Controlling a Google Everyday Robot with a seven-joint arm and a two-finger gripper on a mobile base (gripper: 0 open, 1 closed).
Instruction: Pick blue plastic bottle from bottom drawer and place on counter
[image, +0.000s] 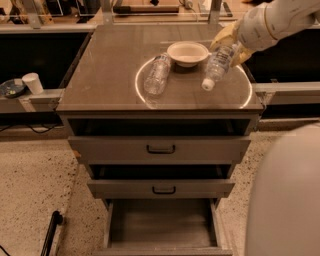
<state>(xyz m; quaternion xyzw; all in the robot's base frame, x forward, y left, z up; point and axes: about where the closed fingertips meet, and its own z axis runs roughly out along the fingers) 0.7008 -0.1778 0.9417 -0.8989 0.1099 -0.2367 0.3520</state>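
My gripper (229, 44) is above the right part of the counter (110, 80), shut on the blue plastic bottle (216, 66). The bottle is clear and ribbed, and hangs tilted with its white cap pointing down-left, a little above the counter surface. The bottom drawer (160, 222) is pulled out below and its grey inside holds nothing that I can see. The arm comes in from the upper right.
Another clear bottle (156, 75) lies on the counter left of centre, beside a cream bowl (187, 52). The two upper drawers (160, 149) are slightly open. A white cup (33, 82) stands on a ledge at left. A pale rounded part of the robot (285, 195) fills the lower right.
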